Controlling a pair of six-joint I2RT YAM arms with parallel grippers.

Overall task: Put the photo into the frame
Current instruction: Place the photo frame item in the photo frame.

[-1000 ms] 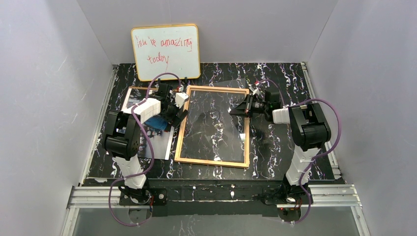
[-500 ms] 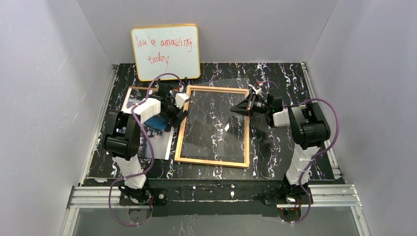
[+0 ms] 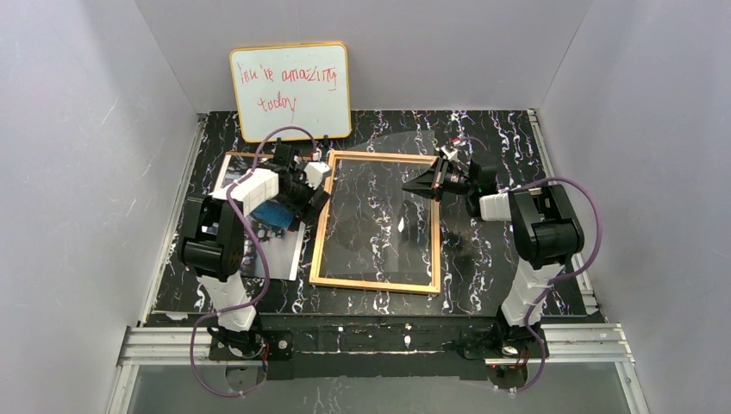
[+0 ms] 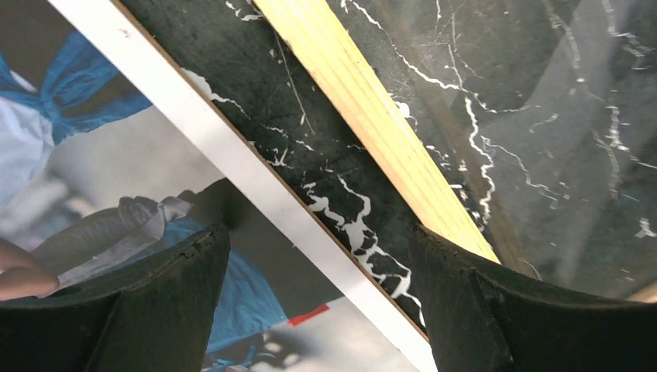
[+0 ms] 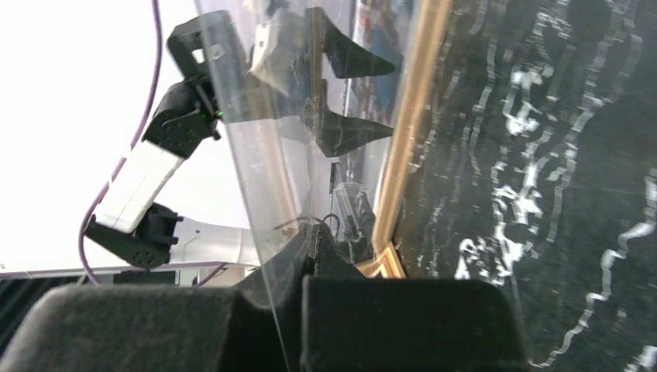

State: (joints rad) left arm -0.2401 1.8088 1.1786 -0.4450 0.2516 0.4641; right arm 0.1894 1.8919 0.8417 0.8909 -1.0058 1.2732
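Two arms at a black marbled table (image 3: pixel 470 285), partway through a framing job. The right gripper (image 3: pixel 415 185) is pinched tight on the clear pane (image 5: pixel 263 178) and holds it tilted up off the frame (image 3: pixel 375 283), which lies flat in the middle of the table. In the right wrist view we see the sheet rising almost edge-on from between the pads, with the gold rail beside it and the other arm showing through. We cannot tell where the pane's low edge rests. We read the lift as a way of opening the frame so a print can go under the glass.

The photo (image 3: pixel 276 250) is not yet in. It lies flat on the table just left of the frame, partly under the left arm, with its white edge running alongside the left rail and a strip of table between them. The left gripper (image 4: pixel 316 232) hangs low over that strip with its fingers spread wide and nothing in them, one over the print and the other over the rail. That puts it well placed, we judge, to take the print by this edge and draw it rightward.

The hard part looks to be ahead: a thin sheet lying flat gives fingers little to pinch, and the raised pane may flex or slip while the print goes under.
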